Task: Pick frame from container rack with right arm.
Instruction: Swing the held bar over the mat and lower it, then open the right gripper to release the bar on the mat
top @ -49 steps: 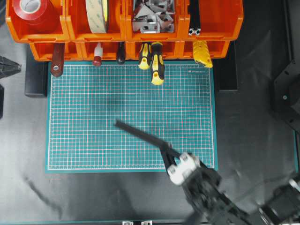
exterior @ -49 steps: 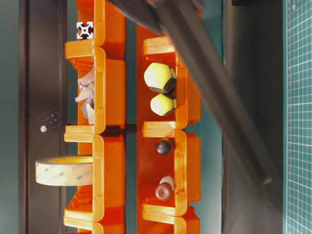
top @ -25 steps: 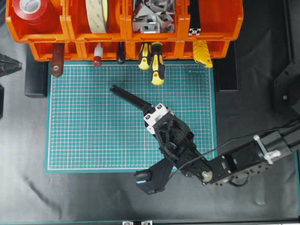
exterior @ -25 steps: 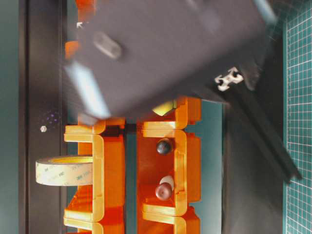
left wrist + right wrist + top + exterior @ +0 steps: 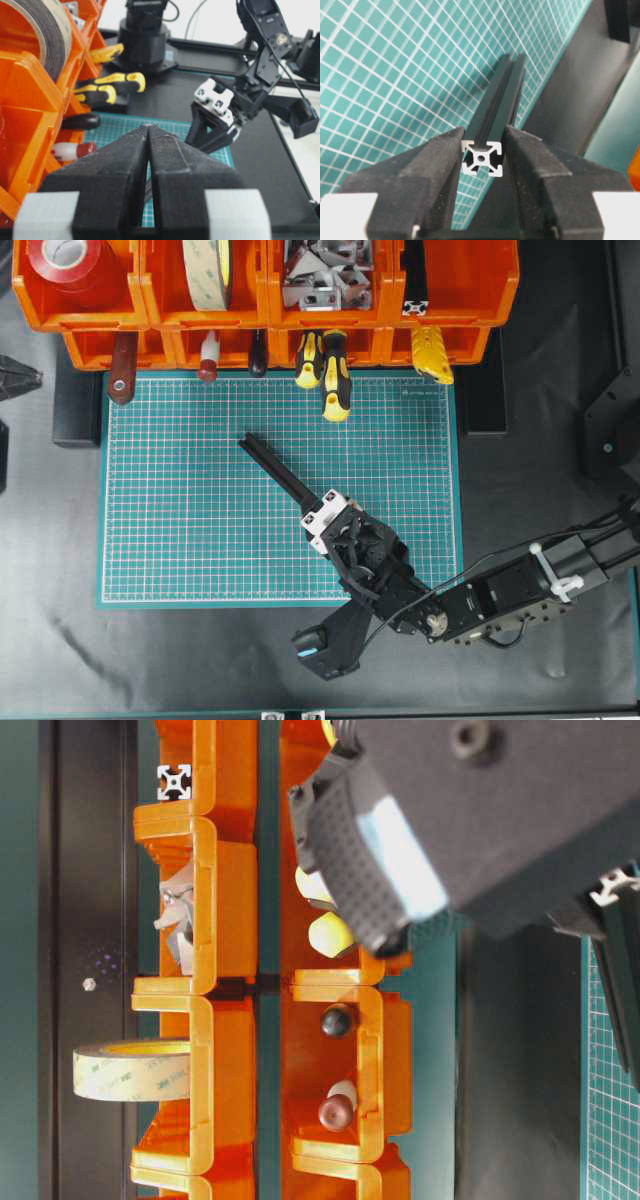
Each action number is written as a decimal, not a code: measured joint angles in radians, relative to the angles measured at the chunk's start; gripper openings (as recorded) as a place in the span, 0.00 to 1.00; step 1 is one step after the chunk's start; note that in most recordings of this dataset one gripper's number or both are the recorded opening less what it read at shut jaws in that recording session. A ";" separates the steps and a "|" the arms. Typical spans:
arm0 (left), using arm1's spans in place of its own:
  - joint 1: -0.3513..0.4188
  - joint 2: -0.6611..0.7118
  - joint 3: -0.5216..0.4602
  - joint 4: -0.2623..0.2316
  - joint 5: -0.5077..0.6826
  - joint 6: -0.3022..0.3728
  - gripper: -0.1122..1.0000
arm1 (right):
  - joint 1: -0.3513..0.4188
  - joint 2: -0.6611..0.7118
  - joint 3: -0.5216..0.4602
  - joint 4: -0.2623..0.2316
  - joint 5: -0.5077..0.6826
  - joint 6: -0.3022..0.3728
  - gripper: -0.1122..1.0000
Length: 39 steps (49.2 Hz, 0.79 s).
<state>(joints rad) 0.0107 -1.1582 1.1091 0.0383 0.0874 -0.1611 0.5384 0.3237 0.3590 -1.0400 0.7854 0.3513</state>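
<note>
Right arm: it reached in from the lower right of the overhead view, crossing the black table and ending over the lower middle of the mat (image 5: 180,500), wrist turned toward the upper left.
Right gripper (image 5: 318,516): its white blocks sat above the mat's lower half; in the right wrist view the two black fingers (image 5: 442,160) were closed partway, one on each side of the frame.
Frame (image 5: 280,471): a black slotted bar, clamped near one end between the fingers; the silver cut end with its centre hole faced the wrist camera (image 5: 482,158), and the bar ran away from it over the grid.
Frame, place: out of the rack (image 5: 450,300), over the middle of the mat, running diagonally from the gripper up and left; its far end (image 5: 246,441) pointed toward the rack but stayed well apart from it. Whether that end touched the mat could not be told.
Fingers to frame: pads pressed against the bar's two side faces, the cut end just behind the fingertips.
Left gripper (image 5: 148,131): seen close in the left wrist view, fingers pressed together with nothing between them, parked at the left edge of the table beside the rack.
Rack: orange bins along the top of the overhead view; a second black bar (image 5: 415,280) lay in the upper right bin, screwdrivers (image 5: 335,375) hung from the lower row.
</note>
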 measured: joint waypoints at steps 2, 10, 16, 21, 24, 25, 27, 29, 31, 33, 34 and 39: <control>0.000 0.000 0.002 0.000 0.000 0.002 0.10 | 0.000 0.003 -0.005 0.005 -0.005 0.000 0.33; 0.000 -0.002 0.002 0.000 0.002 0.002 0.10 | 0.009 0.009 -0.021 0.037 -0.015 0.000 0.33; -0.002 -0.002 0.000 0.000 0.006 0.002 0.10 | 0.008 0.009 -0.021 0.086 -0.032 -0.003 0.33; -0.002 -0.002 0.000 0.000 0.014 0.000 0.10 | 0.008 0.008 -0.017 0.140 -0.057 -0.006 0.38; -0.002 -0.002 0.000 0.000 0.017 -0.002 0.10 | 0.008 0.008 -0.011 0.169 -0.077 -0.006 0.43; -0.002 -0.002 0.002 0.000 0.017 -0.003 0.10 | 0.009 0.008 -0.006 0.178 -0.084 -0.006 0.43; 0.000 -0.002 0.002 0.000 0.018 -0.005 0.10 | 0.008 0.008 -0.002 0.193 -0.097 -0.006 0.43; -0.002 -0.002 0.002 0.000 0.023 -0.005 0.10 | 0.008 0.008 0.005 0.210 -0.112 -0.006 0.43; -0.002 -0.002 0.000 0.000 0.026 -0.005 0.10 | 0.008 0.008 0.011 0.222 -0.127 -0.005 0.43; -0.003 -0.002 0.000 0.000 0.031 -0.005 0.10 | 0.008 0.008 0.015 0.238 -0.144 -0.005 0.43; -0.005 -0.002 0.000 0.000 0.032 -0.003 0.10 | 0.008 0.008 0.017 0.250 -0.153 -0.006 0.43; -0.006 -0.005 0.002 0.000 0.048 -0.006 0.10 | 0.014 0.014 0.026 0.331 -0.192 0.002 0.67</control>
<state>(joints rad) 0.0046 -1.1628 1.1106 0.0383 0.1350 -0.1672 0.5522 0.3375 0.3850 -0.7087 0.5937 0.3528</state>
